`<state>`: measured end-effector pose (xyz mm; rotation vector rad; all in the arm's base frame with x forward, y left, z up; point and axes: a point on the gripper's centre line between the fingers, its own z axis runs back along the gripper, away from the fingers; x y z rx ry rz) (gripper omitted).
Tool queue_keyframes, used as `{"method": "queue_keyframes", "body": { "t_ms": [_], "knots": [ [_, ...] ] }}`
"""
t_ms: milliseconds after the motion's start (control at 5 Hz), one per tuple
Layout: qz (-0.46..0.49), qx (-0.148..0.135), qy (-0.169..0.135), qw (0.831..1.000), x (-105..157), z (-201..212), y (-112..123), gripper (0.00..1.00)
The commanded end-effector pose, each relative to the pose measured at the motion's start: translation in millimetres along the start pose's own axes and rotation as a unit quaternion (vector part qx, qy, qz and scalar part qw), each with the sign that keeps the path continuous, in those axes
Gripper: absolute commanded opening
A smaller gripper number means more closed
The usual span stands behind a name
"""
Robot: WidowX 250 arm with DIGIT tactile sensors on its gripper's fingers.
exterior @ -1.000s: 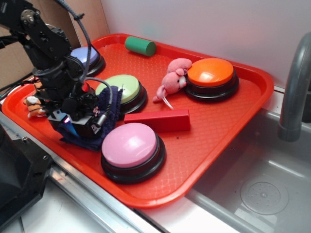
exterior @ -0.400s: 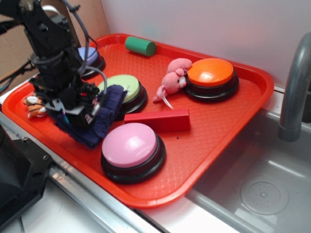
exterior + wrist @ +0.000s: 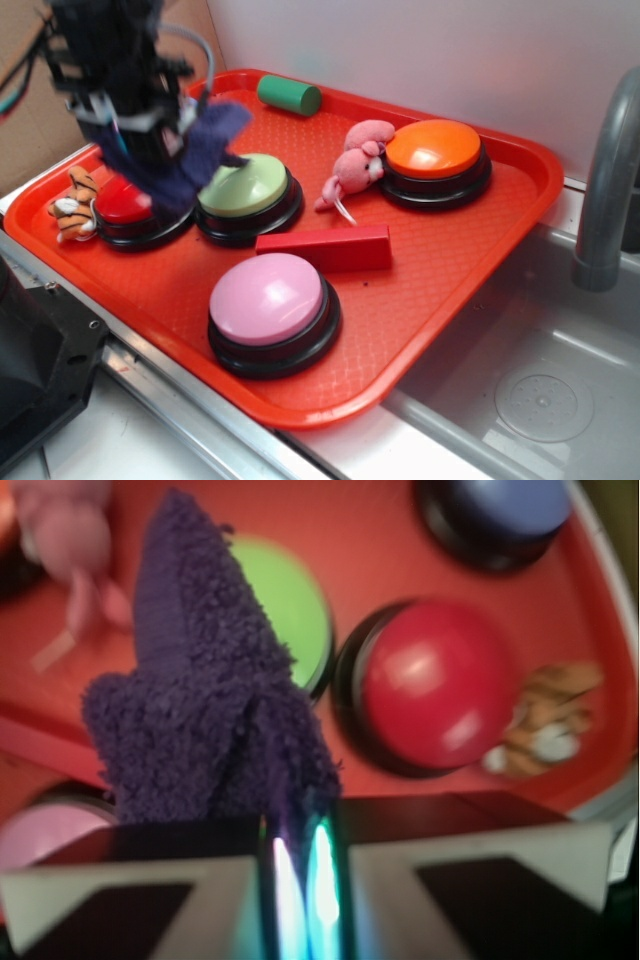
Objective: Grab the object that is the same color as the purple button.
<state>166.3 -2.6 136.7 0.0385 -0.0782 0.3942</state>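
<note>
Clamped on a pinched fold, the hand (image 3: 297, 865) grips the dark purple towel (image 3: 200, 730), which hangs in the air clear of the red tray (image 3: 450, 270), above the red button (image 3: 122, 203) and the green button (image 3: 243, 185). From the wrist view the two fingers stand almost together with only a thin ridge of cloth between them, and the rest of the towel stands out past them in a loose, fuzzy peak. It looks light and wholly limp: terry pile that folds wherever it is pressed, so there is no rigid edge to take; a bunched fold near the middle, as held now, seems the soundest place, since a corner alone would probably let most of the cloth trail and drag over the buttons. The pile should give good friction against the fingers, and nothing about it is fragile. The purple button (image 3: 505, 505) sits at the far corner of the tray, seen only from the wrist; in the exterior view the arm hides it. No brand, label or readable writing shows on the towel, the buttons or the tray.
</note>
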Motion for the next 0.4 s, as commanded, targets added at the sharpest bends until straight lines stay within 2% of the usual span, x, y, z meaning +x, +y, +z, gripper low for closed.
{"method": "queue_keyframes", "body": {
  "t_ms": [0, 200],
  "knots": [
    [-0.001, -0.020, -0.043, 0.999, 17.5, 57.5, 12.1, 0.00],
    [0.015, -0.014, -0.029, 0.999, 18.6, 52.1, 16.6, 0.00]
  ]
}}
